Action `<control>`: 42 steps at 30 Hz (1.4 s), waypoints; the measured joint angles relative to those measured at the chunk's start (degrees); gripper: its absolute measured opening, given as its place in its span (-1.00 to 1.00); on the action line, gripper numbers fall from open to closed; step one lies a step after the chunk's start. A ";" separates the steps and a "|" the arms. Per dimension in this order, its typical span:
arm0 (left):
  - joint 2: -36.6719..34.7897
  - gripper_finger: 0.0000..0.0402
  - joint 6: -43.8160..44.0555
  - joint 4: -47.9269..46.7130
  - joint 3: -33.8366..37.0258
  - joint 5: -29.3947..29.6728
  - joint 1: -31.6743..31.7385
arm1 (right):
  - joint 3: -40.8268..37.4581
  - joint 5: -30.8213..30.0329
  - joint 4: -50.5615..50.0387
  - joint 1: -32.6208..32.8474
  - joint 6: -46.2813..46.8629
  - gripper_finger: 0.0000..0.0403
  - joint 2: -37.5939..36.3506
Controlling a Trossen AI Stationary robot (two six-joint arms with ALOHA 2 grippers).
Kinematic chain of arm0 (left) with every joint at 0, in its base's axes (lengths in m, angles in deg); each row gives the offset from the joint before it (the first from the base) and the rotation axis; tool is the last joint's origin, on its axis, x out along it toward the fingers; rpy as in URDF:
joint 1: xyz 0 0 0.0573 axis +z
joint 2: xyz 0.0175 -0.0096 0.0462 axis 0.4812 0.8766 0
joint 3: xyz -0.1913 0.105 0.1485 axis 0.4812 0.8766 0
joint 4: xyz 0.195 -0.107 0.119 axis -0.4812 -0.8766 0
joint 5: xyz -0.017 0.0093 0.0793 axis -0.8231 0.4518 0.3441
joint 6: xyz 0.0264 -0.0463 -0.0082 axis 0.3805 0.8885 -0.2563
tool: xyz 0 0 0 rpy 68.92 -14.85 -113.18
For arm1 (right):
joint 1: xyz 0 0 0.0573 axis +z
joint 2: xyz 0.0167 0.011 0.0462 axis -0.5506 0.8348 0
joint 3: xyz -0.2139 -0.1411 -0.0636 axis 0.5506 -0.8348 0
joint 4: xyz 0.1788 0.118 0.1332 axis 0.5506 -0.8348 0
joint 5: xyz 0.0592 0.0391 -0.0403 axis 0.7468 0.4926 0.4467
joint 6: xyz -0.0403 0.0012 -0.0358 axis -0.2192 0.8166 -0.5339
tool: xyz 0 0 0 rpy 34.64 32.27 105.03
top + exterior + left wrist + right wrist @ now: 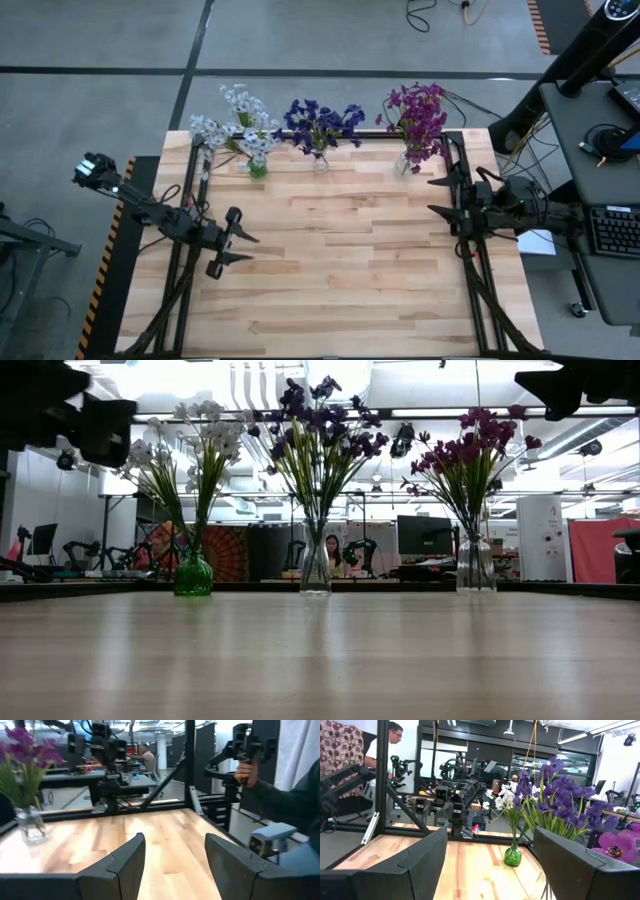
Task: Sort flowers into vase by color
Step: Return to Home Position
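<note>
Three vases stand in a row along the table's far edge, each resting on its base. The green vase holds whitish flowers. The clear middle vase holds dark blue-violet flowers. The clear right vase holds magenta-purple flowers. The stems stand in the vases' necks. My left gripper hangs open over the table's left side, with nothing between its fingers. My right gripper hangs open at the right side, also with nothing in it.
Black frame rails run along the table's left and right sides. A person's hand on a dark control handle shows beyond the table's near edge. The wooden tabletop spreads bare between the two grippers and toward the near edge.
</note>
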 joint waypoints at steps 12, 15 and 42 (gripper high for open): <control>-5.27 -0.05 -2.89 -4.63 0.17 -22.51 19.52 | 0.00 0.03 -1.15 0.00 -0.98 0.43 0.00; -6.30 -0.05 -2.16 -6.59 0.49 -29.50 23.53 | 0.00 0.05 -2.14 0.00 -0.84 0.43 0.00; -22.12 -0.05 -8.11 -22.05 -3.29 -35.29 24.21 | 4.53 0.86 -6.17 -0.01 -3.35 0.43 0.00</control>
